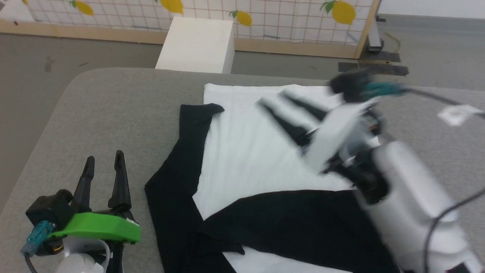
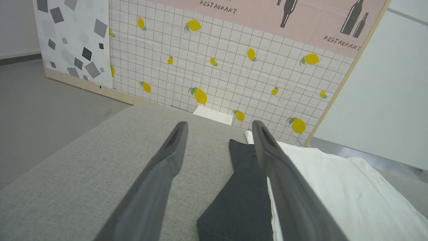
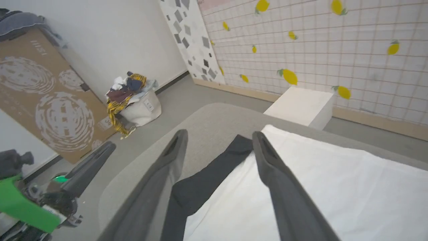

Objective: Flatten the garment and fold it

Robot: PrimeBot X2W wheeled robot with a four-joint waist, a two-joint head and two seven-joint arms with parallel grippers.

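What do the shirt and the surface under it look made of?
The garment: soft matte knit, likely cotton; it lies limp with shallow creases. The surface: grey woven upholstery-like fabric, matte, its coarse weave visible up close.

Grey fabric surface (image 1: 113, 102), white-and-black garment (image 1: 242, 151) lying partly folded on it

White box (image 1: 195, 43) — lemon-print screen (image 1: 288, 22) behind

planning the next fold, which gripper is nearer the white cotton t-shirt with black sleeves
Right. The right gripper hovers over the white T-shirt; the left gripper is apart, off its left side.
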